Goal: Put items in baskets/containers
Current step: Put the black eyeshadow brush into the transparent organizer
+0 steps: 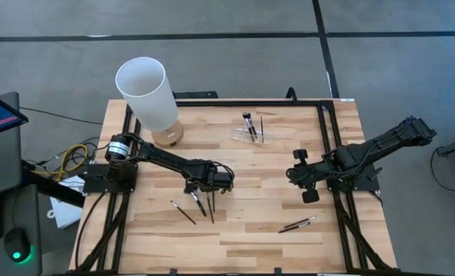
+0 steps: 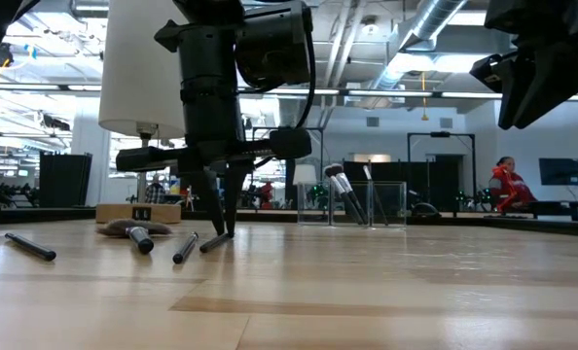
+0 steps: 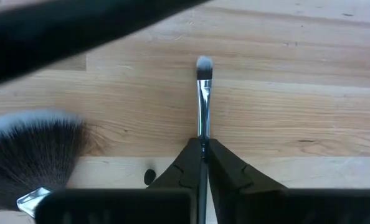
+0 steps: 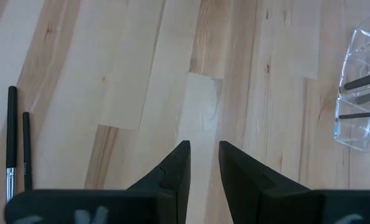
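Held brush: one thin makeup brush (image 3: 203, 99) with a dark handle, silver ferrule and small pale tip, lying on the wood; the left pincer (image 3: 202, 149) is clamped together on its handle.
Fan brush: one wide fan head (image 3: 29, 155) of dark bristles with pale ends and a silver ferrule, lying just beside the held brush.
Brushes near the left pincer: three thin dark ones count in the high view, one (image 1: 183, 212) lying apart towards the worktop's left side, two under the pincer (image 1: 206, 205).
Brushes near the right side: two thin dark brushes (image 1: 297, 225) lying side by side, touching or nearly so, near the front right of the worktop; the right wrist view shows them as straight dark sticks (image 4: 12, 140).
Brush holder: one small clear acrylic holder (image 1: 247, 133) with slots, at the back middle of the worktop; at least three brushes stand tilted in it (image 2: 345, 199); exact number unclear.
Left pincer position: down at the worktop, left of centre (image 1: 204, 192).
Right pincer: hovers above bare wood right of centre (image 1: 310, 193), fingers (image 4: 172, 171) slightly apart, holding nothing.
White cylinder: one tall, smooth white cylinder (image 1: 147, 92) on a round wooden base, back left.
Worktop: pale wooden planks (image 1: 250, 238) with a dark metal frame.
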Available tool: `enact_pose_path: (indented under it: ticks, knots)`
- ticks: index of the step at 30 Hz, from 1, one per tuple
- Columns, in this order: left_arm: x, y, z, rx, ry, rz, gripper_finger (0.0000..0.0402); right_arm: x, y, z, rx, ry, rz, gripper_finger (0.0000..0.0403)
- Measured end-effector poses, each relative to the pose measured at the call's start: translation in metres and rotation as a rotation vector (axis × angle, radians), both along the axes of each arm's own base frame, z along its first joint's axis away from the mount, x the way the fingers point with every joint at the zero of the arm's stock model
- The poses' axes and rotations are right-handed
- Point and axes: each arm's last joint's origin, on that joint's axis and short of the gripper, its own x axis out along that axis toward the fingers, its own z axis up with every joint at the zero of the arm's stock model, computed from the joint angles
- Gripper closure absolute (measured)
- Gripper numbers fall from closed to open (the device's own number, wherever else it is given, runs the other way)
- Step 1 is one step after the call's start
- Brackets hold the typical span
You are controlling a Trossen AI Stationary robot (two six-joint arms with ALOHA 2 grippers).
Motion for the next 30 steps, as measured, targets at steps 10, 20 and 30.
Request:
enact_pose_path:
  ticks: [10, 20, 30]
  knots:
    - [-0.003, 0.002, 0.023, 0.061, -0.079, -0.021, 0.0389, 0.0, 0.0, 0.0, 0.0, 0.0, 0.0, 0.0327]
    - [-0.004, 0.0, 0.085, 0.457, -0.361, -0.139, 0.0393, 0.0, 0.0, 0.0, -0.001, 0.001, 0.0, 0.0327]
    - [0.014, -0.001, 0.097, 0.777, -0.423, -0.304, 0.0393, 0.011, -0.006, 0.0, 0.0, -0.132, -0.035, 0.0327]
